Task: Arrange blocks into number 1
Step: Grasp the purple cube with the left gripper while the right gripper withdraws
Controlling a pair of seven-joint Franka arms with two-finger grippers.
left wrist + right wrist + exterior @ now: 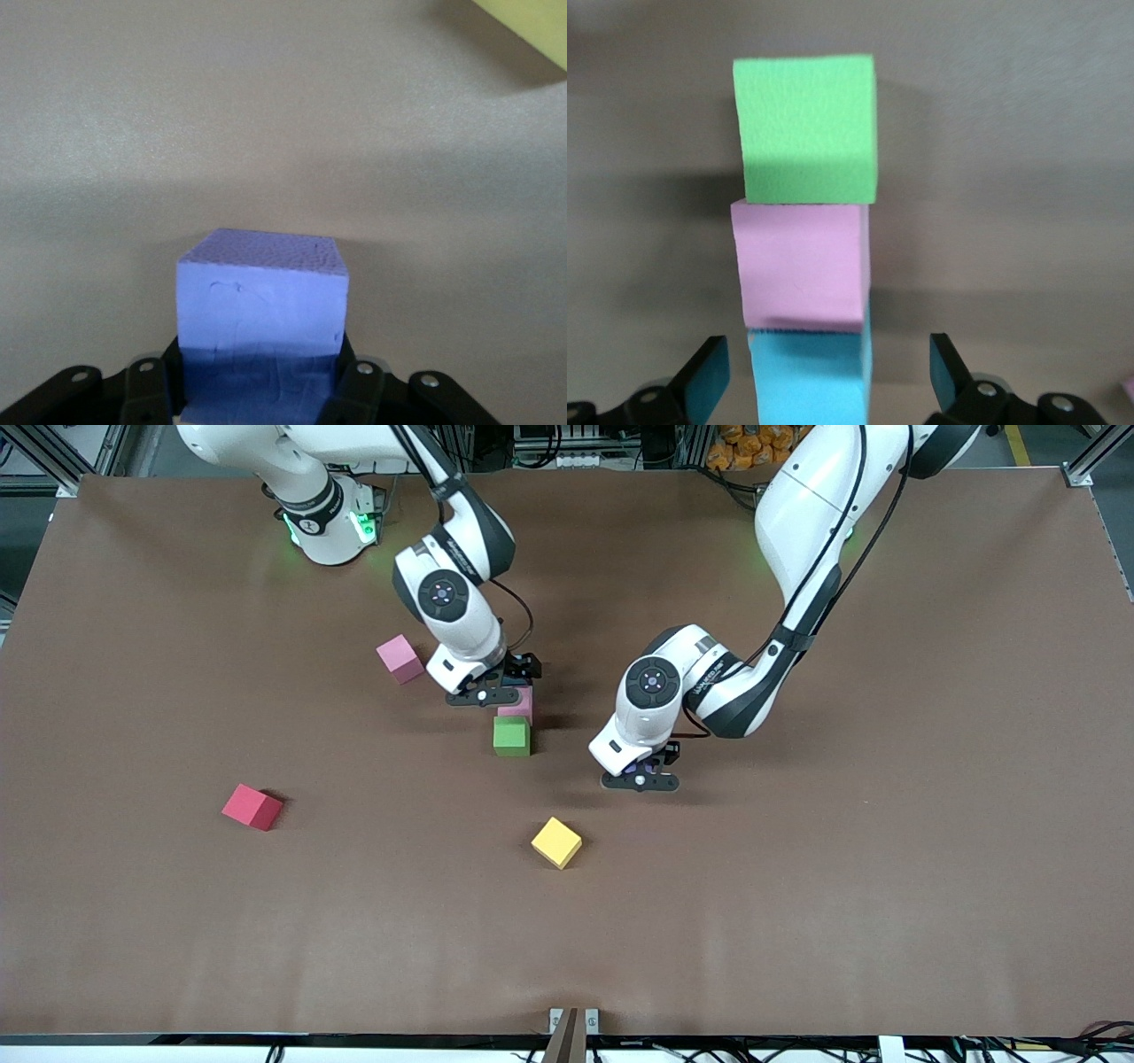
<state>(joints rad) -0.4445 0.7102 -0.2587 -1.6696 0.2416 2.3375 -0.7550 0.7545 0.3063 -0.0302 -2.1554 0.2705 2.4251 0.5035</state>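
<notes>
A green block (512, 736), a lilac-pink block (516, 704) and a light blue block (811, 381) lie touching in a straight row at mid-table; the green one is nearest the front camera. My right gripper (492, 691) (828, 372) is open and raised above the light blue block. In the front view that block is hidden under the gripper. My left gripper (640, 781) (257, 390) is shut on a purple block (261, 301), low over the table beside the row, toward the left arm's end. A pink block (400, 659) and a red block (252, 807) lie apart.
A yellow cube (556, 842) (532, 27) lies nearer the front camera than my left gripper, a short way from it. The red block lies toward the right arm's end. Bare brown table surrounds the blocks.
</notes>
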